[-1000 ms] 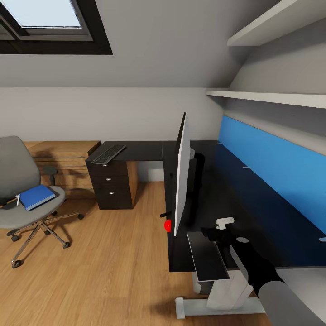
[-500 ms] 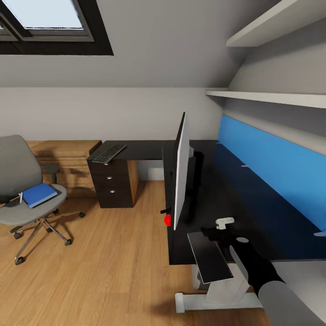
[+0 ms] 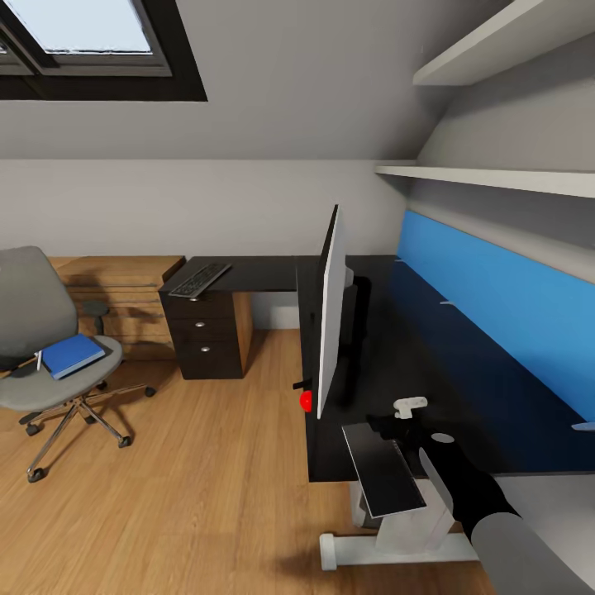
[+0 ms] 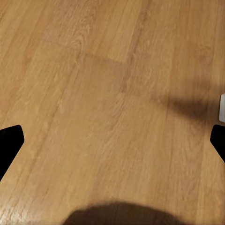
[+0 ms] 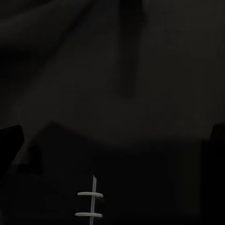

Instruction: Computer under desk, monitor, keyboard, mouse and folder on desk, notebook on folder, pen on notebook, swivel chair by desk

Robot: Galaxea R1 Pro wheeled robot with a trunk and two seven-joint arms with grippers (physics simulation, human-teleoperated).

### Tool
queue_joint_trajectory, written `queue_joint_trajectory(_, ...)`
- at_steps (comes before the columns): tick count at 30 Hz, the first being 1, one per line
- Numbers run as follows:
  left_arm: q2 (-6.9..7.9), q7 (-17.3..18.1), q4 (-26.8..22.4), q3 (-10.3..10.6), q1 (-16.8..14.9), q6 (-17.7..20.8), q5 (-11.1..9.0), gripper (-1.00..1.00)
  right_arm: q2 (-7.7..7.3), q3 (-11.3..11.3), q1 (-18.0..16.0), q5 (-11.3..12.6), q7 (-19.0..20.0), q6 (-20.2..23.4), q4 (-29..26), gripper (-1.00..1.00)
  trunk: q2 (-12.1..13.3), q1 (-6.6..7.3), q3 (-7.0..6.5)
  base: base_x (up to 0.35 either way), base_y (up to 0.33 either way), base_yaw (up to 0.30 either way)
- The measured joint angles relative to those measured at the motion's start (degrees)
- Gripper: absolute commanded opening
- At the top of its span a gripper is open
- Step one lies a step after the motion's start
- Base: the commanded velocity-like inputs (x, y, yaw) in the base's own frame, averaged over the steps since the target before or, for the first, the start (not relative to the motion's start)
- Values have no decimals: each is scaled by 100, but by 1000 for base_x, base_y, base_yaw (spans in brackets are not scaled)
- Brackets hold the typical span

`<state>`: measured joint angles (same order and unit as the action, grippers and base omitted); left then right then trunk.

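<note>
Across the floor, well left of the desk (image 3: 430, 364), the folder (image 3: 73, 355) lies on the chair (image 3: 41, 347); left gripper (image 4: 112, 140) is nearer, jaws wide; right gripper's (image 3: 395, 430) spread cannot be told.

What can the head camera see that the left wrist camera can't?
Head view alone: the desk with the monitor and the keyboard on it, and the swivel chair carrying the blue folder.

Left wrist view alone: the left gripper with its dark fingertips spread wide apart, empty, and a shadow below them.

Both: the wooden floor.
</note>
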<state>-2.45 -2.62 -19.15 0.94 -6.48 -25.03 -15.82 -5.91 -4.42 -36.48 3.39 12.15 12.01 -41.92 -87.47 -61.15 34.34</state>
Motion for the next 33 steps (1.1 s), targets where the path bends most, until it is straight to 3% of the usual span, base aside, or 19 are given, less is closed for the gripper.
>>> queue_joint_trajectory(33,0,0,0,7,0,-2,4,100,2,15,1,38,-55,-26,15,100,0,0,0,0,0,0)
